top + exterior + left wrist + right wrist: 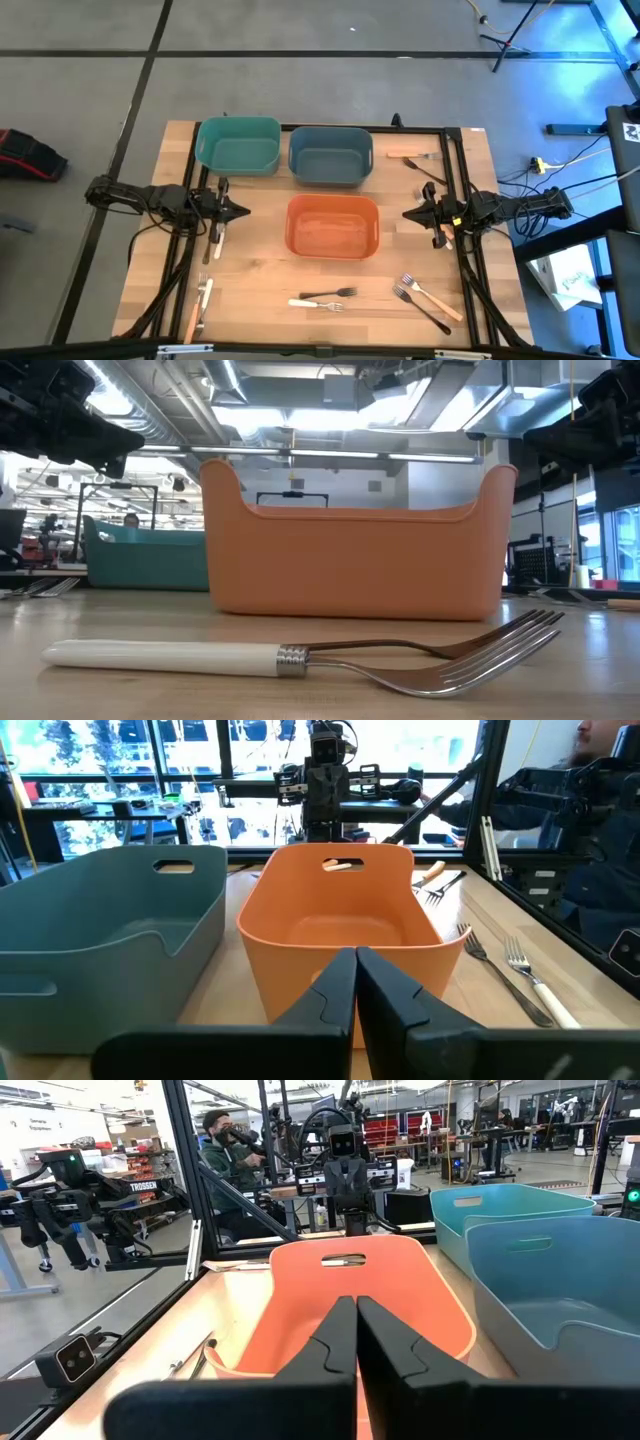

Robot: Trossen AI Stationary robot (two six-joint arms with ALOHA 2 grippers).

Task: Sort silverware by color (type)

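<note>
Forks lie scattered on the wooden table. A white-handled fork (316,304) and a black one (328,293) lie side by side near the front edge; the white one (170,655) fills the low view. A tan-handled fork (434,298) and a black fork (420,308) lie to their right. Two more forks (410,155) lie at the far right, and others at the left (204,296). My left gripper (243,211) is shut, hovering left of the orange bin (332,225). My right gripper (407,214), right of that bin, is shut too, and both are seen shut in their wrist views (355,955) (356,1302).
A teal bin (238,145) and a blue-grey bin (330,155) stand side by side at the far edge, behind the orange bin. Black frame rails (455,180) run along the table's sides. People show in the room beyond (225,1140). Bare wood lies around the front forks.
</note>
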